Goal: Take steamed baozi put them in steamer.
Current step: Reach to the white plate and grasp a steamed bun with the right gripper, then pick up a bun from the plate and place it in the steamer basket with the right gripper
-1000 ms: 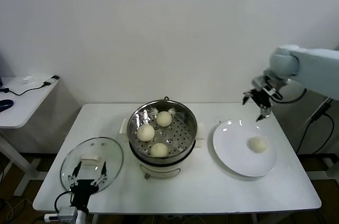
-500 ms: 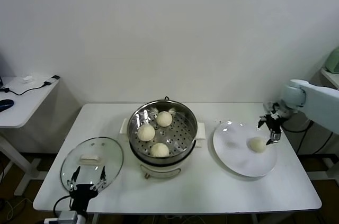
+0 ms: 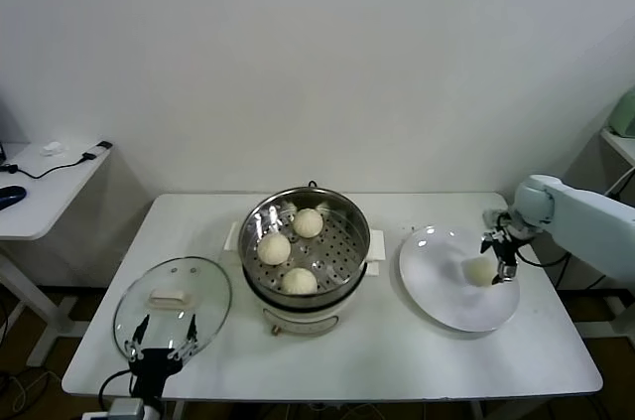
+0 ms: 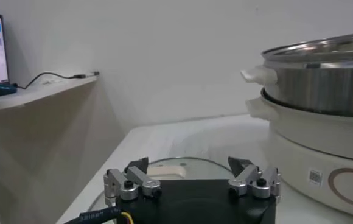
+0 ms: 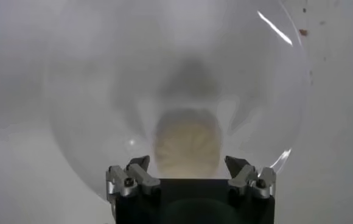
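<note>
R gripper (image 3: 499,259) is hanging over the plate (image 3: 437,286) on the table (image 3: 397,350), jaws wide, straddling the last bun (image 3: 480,270) w/o gripping it. In the R wrist view the fingers (image 5: 132,173) are standing on either side of that bun (image 5: 186,145), pleated top visible, centred between them; contact can't be told.

Steamer (image 3: 342,211) is sitting mid-table, just left of the plate. Three buns are lying on its perforated tray: one at rear (image 3: 307,222), one at left (image 3: 274,248), one at front (image 3: 298,281). All three are apart from each other.

L gripper (image 3: 163,339) is waiting at the near-left table edge, jaws wide, holding nothing, over the near rim of the glass lid (image 3: 203,286). Lid is lying flat, left of the steamer, white handle (image 3: 169,296) up.

Markings: in the L wrist view the steamer base (image 4: 322,152) is carrying a small square label (image 4: 313,177), QR-like, text not readable. No brand legible elsewhere.
</note>
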`<state>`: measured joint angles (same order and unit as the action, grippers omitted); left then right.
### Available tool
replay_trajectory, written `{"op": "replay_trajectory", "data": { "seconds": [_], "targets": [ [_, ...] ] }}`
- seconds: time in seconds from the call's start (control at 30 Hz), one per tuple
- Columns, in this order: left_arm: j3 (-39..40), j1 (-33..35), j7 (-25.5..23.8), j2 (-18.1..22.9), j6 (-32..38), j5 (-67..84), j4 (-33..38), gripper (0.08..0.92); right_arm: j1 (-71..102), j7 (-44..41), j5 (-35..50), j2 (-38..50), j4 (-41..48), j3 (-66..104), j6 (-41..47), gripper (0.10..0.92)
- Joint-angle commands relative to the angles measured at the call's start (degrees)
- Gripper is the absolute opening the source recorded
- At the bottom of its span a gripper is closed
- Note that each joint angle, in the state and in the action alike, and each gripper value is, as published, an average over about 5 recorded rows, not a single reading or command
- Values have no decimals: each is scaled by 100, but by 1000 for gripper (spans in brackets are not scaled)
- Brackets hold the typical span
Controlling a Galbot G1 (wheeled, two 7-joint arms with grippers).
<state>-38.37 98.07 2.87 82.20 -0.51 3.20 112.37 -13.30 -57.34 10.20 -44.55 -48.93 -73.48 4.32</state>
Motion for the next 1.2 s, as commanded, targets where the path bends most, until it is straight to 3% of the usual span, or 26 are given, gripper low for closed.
{"op": "replay_trajectory", "data": {
  "seconds": [0.03, 0.3, 0.47, 0.63, 0.8, 1.0, 1.2],
  "targets": [
    [1, -2, 2, -13, -6, 4, 14, 823, 423, 91, -204, -138, 281, 464, 87, 801],
    [11, 24, -2, -25, -24, 10, 81, 823, -59, -24, 7, 121, -310, 66, 200, 623],
    [41, 33, -5, -25, -35, 13, 126, 823, -1434, -18, 821, 235, -1014, -920, 322, 609],
    [70, 44, -4, -56, -28, 16, 169, 823, -3773, 22, 2609, -158, -1985, -2943, 588, 608],
    [123, -7, -14, -85, -34, 28, 212, 823, -5353, 113, 4312, -767, -3015, -3678, 1001, 611],
    [177, -73, -34, -90, -52, 47, 275, 823, -5707, 649, 5474, -1627, -3843, -3471, 1460, 611],
    [212, -99, -34, -110, -36, 44, 283, 823, -5121, 1124, 5784, -2515, -3838, -3109, 1772, 611]
  ]
}}
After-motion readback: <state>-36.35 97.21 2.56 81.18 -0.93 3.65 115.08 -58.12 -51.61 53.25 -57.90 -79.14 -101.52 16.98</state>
